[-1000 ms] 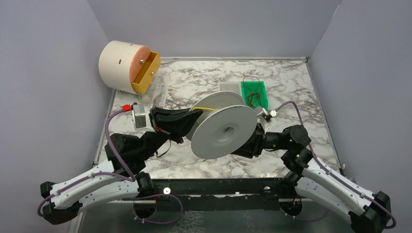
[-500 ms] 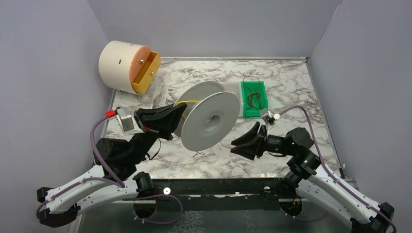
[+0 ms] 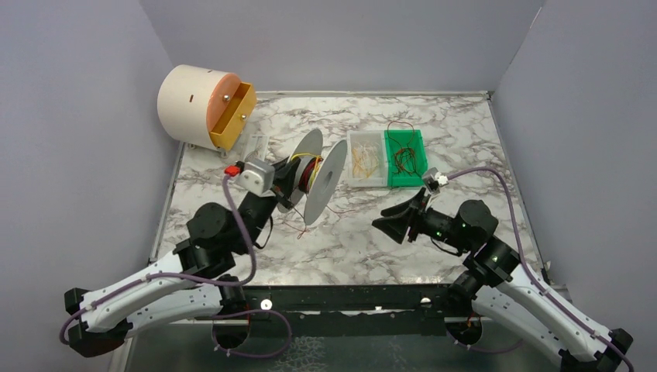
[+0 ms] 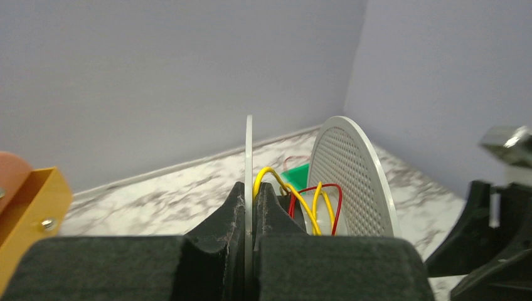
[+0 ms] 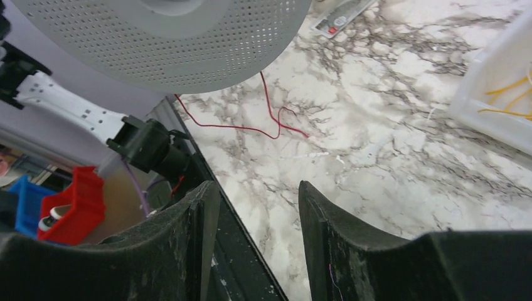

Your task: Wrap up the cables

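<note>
Yellow and red cables loop around the hub of a grey spool, between its two round flanges. The spool is held on edge above the left middle of the bench. A loose thin red cable trails from under the spool onto the marble top.

The left gripper is clamped on the thin edge of the left flange, with one finger on each face. The right gripper hangs right of the spool with its fingers apart and holds nothing.

Toward the far edge, a clear tray holds more yellow cables. A green tray touching its right side holds dark red ones.

A small printed strip lies on the bench, its marks too blurred to read. In the far left corner stands a cream round cabinet with its yellow drawer pulled open.
</note>
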Available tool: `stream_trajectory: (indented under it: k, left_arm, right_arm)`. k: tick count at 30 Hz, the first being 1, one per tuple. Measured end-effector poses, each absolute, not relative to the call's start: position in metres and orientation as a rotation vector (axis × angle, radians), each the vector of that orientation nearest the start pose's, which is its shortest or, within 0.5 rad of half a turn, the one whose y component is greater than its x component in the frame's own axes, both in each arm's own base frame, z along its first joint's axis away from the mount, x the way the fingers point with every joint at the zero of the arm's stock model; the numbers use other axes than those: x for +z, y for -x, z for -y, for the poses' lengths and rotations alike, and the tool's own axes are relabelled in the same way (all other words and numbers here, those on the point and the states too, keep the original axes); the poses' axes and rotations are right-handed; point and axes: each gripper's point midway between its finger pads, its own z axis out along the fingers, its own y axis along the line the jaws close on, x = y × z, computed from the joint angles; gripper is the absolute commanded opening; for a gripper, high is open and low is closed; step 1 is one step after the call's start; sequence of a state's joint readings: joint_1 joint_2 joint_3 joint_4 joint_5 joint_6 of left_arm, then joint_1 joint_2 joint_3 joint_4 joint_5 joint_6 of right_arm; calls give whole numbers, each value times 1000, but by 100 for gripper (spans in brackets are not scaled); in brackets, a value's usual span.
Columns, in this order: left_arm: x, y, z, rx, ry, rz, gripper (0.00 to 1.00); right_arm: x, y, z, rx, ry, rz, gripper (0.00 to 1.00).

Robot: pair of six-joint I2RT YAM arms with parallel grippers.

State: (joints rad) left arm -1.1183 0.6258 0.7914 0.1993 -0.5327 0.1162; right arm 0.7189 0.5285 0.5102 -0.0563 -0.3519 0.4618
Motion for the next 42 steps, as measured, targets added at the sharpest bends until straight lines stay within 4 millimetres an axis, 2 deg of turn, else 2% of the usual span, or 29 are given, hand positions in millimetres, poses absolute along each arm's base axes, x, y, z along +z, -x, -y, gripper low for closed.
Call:
stream_trajectory:
  k: [11,18,24,30,42]
  left_arm:
    - [341,-257,195,93,-447,-1463,0]
    - [308,-281,199,429,-575,-1505,0]
    - [281,-307,207,626,-654,-1538,0]
    - [242,-336,216,802,-740,-1587,0]
    - [166,-382,229,960,-821,-1669,0]
  right_arm:
    - [233,-164,-223,1053,440,-1770,54]
    - [232,-168,-221,1033,420,-1777,55]
    - [229,-168,-217,1013,405,-1788,54]
    - [230,-167,-212,1003,383,-1788,54]
    - [234,-166,-207,1003,357,-1773,54]
